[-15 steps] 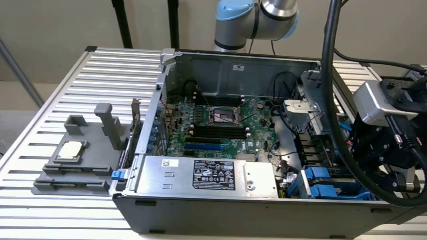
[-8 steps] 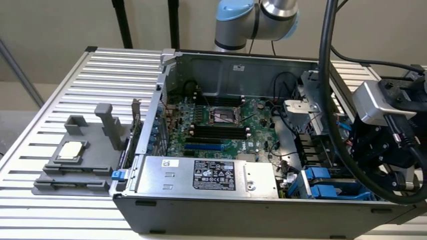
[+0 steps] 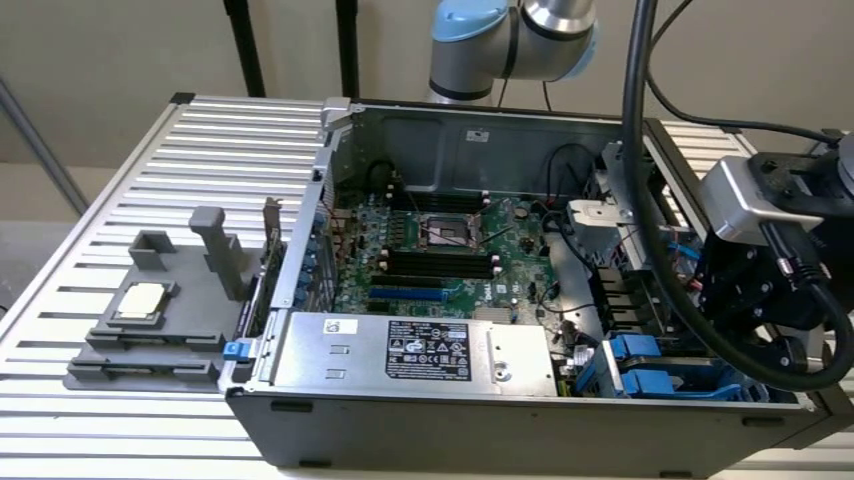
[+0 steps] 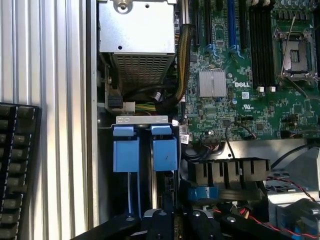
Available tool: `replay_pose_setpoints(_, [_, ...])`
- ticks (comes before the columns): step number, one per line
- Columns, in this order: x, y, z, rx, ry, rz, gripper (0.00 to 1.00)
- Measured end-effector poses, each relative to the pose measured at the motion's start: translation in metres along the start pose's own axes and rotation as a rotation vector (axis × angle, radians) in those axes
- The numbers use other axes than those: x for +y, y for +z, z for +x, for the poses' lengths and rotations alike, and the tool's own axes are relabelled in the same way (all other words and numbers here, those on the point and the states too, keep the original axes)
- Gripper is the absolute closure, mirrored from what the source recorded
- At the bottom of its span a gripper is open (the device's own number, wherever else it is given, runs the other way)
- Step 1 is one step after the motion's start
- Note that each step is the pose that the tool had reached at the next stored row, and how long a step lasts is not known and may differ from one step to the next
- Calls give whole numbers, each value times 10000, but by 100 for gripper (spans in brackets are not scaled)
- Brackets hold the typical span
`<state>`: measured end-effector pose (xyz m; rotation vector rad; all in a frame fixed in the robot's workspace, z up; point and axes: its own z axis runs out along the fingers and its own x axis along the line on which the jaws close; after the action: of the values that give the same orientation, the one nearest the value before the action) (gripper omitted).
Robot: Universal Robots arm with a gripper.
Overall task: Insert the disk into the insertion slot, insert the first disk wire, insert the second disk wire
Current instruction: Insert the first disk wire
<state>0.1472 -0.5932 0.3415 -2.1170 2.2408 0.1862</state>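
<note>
Disk (image 4: 165,155) judged already seated in slot (image 4: 142,120) of drive cage, blue carrier end showing. Tool (image 4: 175,219) hovered near it; pinching, most likely. Both wires judged left to do.

Insertion slot (image 4: 126,155): blue plast., grey metal

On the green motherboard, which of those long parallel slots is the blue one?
The blue slot right beside the black memory slots, on their side away from the CPU socket. The other long slots there look black.
</note>
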Motion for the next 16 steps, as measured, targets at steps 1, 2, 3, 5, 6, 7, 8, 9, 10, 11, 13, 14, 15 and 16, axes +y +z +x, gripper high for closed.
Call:
replay_pose_setpoints(1, [0, 1, -2, 18, 1, 2, 84])
replay_pose_setpoints(2, [0, 2, -3, 33, 2, 4, 84])
replay_pose_setpoints(3, [0, 3, -3, 51, 3, 5, 84])
replay_pose_setpoints(5, [-1, 4, -5, 88, 5, 7, 84])
replay_pose_setpoints(6, [-2, 6, -6, 102, 5, 7, 84])
replay_pose_setpoints(7, [-2, 7, -6, 115, 5, 8, 84])
replay_pose_setpoints(8, [-3, 8, -7, 126, 6, 9, 84])
replay_pose_setpoints(9, [-4, 9, -7, 136, 6, 9, 84])
replay_pose_setpoints(10, [-5, 9, -8, 144, 6, 10, 84])
replay_pose_setpoints(11, [-6, 10, -8, 150, 7, 11, 84])
replay_pose_setpoints(13, [-9, 15, -10, 164, 7, 11, 84])
replay_pose_setpoints(14, [-11, 19, -12, 174, 6, 12, 84])
replay_pose_setpoints(15, [-11, 20, -12, 175, 5, 12, 84])
replay_pose_setpoints(16, [-12, 22, -13, 175, 5, 11, 84])
